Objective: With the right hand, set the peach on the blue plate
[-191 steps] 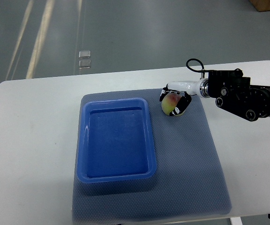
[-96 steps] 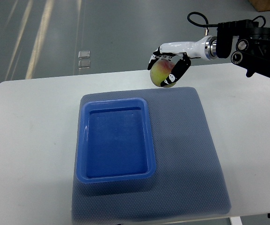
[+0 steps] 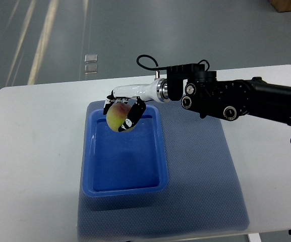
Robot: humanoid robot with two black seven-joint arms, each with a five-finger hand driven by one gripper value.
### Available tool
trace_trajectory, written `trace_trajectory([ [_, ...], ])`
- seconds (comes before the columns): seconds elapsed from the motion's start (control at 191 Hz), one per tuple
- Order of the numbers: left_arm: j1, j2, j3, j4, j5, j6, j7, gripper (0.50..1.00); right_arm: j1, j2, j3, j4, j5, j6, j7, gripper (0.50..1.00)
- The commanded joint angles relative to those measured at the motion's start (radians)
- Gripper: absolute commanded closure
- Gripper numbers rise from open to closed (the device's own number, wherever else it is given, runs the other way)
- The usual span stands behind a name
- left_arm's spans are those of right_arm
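Observation:
My right hand (image 3: 122, 113) comes in from the right edge on a black arm and is shut on a yellow-pink peach (image 3: 116, 117). It holds the peach in the air above the far end of the blue plate (image 3: 125, 189), a deep rectangular tray. The tray holds nothing. The left arm does not show.
The tray sits on a grey-blue mat (image 3: 200, 181) on a white table (image 3: 29, 151). The black forearm (image 3: 236, 98) stretches across the mat's far right. Beyond the table's far edge is grey floor with a small tile (image 3: 91, 62).
The right hand lifted the peach off the mat, then carried it left to above the tray's far end. The arm has stretched further across the table.

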Motion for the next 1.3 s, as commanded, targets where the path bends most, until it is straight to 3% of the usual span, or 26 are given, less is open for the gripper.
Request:
trace_trajectory([
  [0.0, 0.001, 0.0, 0.002, 0.0, 0.0, 0.002, 0.0, 0.5, -0.047, 0.054, -0.003, -0.043, -0.003, -0.017, 0.0, 1.0],
  [0.267, 0.001, 0.0, 0.002, 0.0, 0.0, 0.002, 0.0, 0.5, -0.101, 0.054, -0.003, -0.1, -0.028, -0.021, 0.0, 1.0],
  [0.272, -0.001, 0.0, 0.002, 0.0, 0.0, 0.002, 0.0, 0.5, -0.101, 0.054, -0.003, -0.102, -0.028, -0.021, 0.0, 0.961],
  [0.277, -0.001, 0.0, 0.002, 0.0, 0.0, 0.002, 0.0, 0.5, -0.101, 0.054, -0.003, -0.102, -0.028, -0.021, 0.0, 0.961],
  [0.282, 0.001, 0.0, 0.002, 0.0, 0.0, 0.002, 0.0, 0.5, -0.102, 0.054, -0.003, -0.102, -0.028, -0.021, 0.0, 0.91],
  [0.288, 0.001, 0.0, 0.002, 0.0, 0.0, 0.002, 0.0, 0.5, -0.102, 0.054, -0.003, -0.102, -0.028, -0.021, 0.0, 0.91],
  [0.303, 0.001, 0.0, 0.002, 0.0, 0.0, 0.002, 0.0, 0.5, -0.102, 0.054, -0.003, -0.102, -0.028, -0.021, 0.001, 0.838],
  [0.356, 0.001, 0.0, 0.002, 0.0, 0.0, 0.002, 0.0, 0.5, -0.102, 0.054, -0.003, -0.102, -0.028, -0.021, 0.001, 0.838],
  [0.361, 0.001, 0.0, 0.002, 0.002, 0.0, 0.002, 0.0, 0.5, -0.108, 0.054, -0.003, -0.1, -0.028, -0.021, 0.001, 0.788],
  [0.397, 0.001, 0.0, 0.002, 0.002, 0.0, 0.002, 0.0, 0.5, -0.111, 0.054, -0.003, -0.102, -0.027, -0.018, 0.001, 0.775],
  [0.455, 0.001, 0.0, 0.002, 0.002, 0.0, 0.002, 0.0, 0.5, -0.113, 0.054, 0.0, -0.1, -0.027, -0.01, 0.018, 0.705],
  [0.502, 0.001, 0.0, 0.002, 0.002, 0.0, 0.002, 0.0, 0.5, -0.113, 0.054, 0.0, -0.1, -0.027, -0.01, 0.018, 0.705],
  [0.507, 0.001, 0.0, 0.002, 0.002, 0.0, 0.002, 0.0, 0.5, -0.113, 0.054, 0.002, -0.1, -0.027, -0.006, 0.033, 0.628],
  [0.596, 0.001, 0.0, 0.003, 0.002, 0.0, 0.002, 0.0, 0.5, -0.111, 0.054, 0.009, -0.099, -0.02, -0.003, 0.041, 0.572],
  [0.805, 0.001, 0.0, 0.003, 0.002, 0.0, 0.002, 0.0, 0.5, -0.073, 0.051, 0.095, -0.089, -0.007, 0.046, 0.043, 0.57],
  [1.046, 0.001, 0.0, 0.003, 0.002, 0.0, 0.002, 0.0, 0.5, -0.062, -0.087, 0.311, -0.054, 0.061, 0.092, 0.043, 0.57],
  [1.103, 0.001, 0.0, 0.002, 0.0, 0.0, 0.002, 0.0, 0.5, -0.097, -0.148, 0.462, -0.053, 0.159, 0.109, 0.043, 0.568],
  [1.297, 0.001, 0.0, 0.0, 0.0, 0.0, 0.002, 0.0, 0.5, -0.226, -0.198, 0.664, -0.056, 0.28, 0.109, 0.043, 0.568],
])
